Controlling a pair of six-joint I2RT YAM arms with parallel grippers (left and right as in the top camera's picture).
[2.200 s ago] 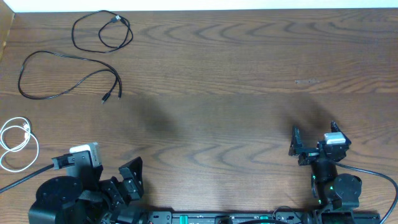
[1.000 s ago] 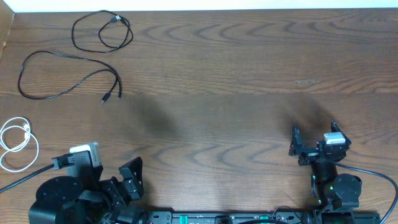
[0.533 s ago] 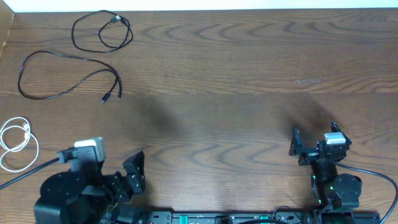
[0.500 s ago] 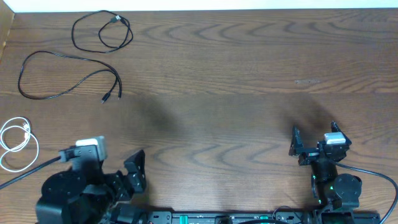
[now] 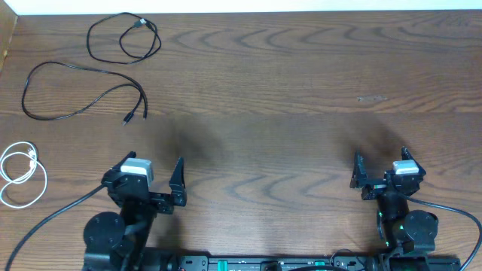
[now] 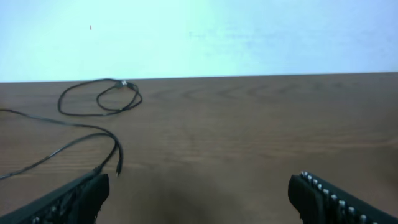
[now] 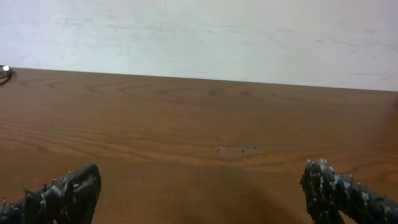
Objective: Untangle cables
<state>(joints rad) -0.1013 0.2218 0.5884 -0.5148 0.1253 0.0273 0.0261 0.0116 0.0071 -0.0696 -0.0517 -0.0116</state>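
Three cables lie apart at the table's far left. A small black loop (image 5: 124, 38) is at the back, and it shows in the left wrist view (image 6: 99, 96). A longer black cable (image 5: 83, 94) lies below it, its plug ends (image 5: 135, 114) together; it shows in the left wrist view (image 6: 74, 143). A white coil (image 5: 19, 173) lies at the left edge. My left gripper (image 5: 144, 172) is open and empty, right of the white coil and facing the black cables (image 6: 199, 199). My right gripper (image 5: 379, 156) is open and empty at the front right (image 7: 200, 190).
Thick black cords run from both grippers out to the sides, one of them (image 5: 45, 222) below the white coil. A pale wall backs the wooden table (image 5: 286, 90). A small scuff mark (image 5: 370, 98) sits ahead of the right gripper.
My left arm has unfolded from its tucked pose at the front left and now points forward, its gripper further right and up the table. The right arm and the cables have not moved.
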